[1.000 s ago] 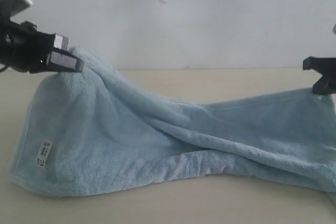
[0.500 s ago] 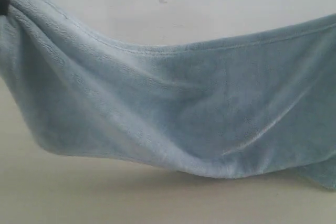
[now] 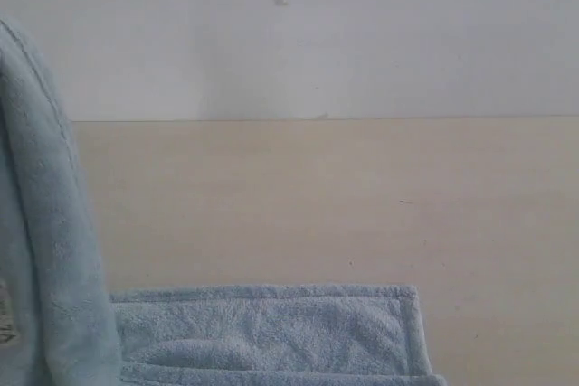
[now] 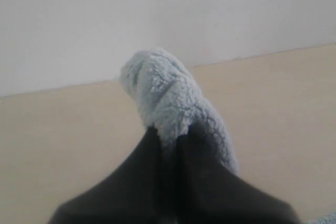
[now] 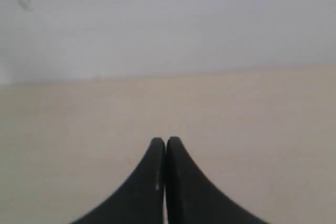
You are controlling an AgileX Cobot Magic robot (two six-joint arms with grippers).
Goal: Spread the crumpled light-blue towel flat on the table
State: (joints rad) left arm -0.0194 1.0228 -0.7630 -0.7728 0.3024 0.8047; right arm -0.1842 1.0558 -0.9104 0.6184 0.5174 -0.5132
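Observation:
The pale-blue towel (image 3: 271, 332) lies partly on the beige table (image 3: 362, 196) at the front, its hemmed edge facing the wall. Another part of it hangs as a tall fold at the left edge of the exterior view, with a white label low down. In the left wrist view my left gripper (image 4: 170, 135) is shut on a bunched end of the towel (image 4: 163, 90), which sticks out past the dark fingertips. My right gripper (image 5: 166, 141) is shut with nothing in it, above bare table (image 5: 252, 119). Neither gripper shows in the exterior view.
A plain pale wall (image 3: 317, 33) stands behind the table's far edge.
The towel was held stretched between both grippers and swept close past the camera. Now its right part lies on the table and the right gripper holds nothing.

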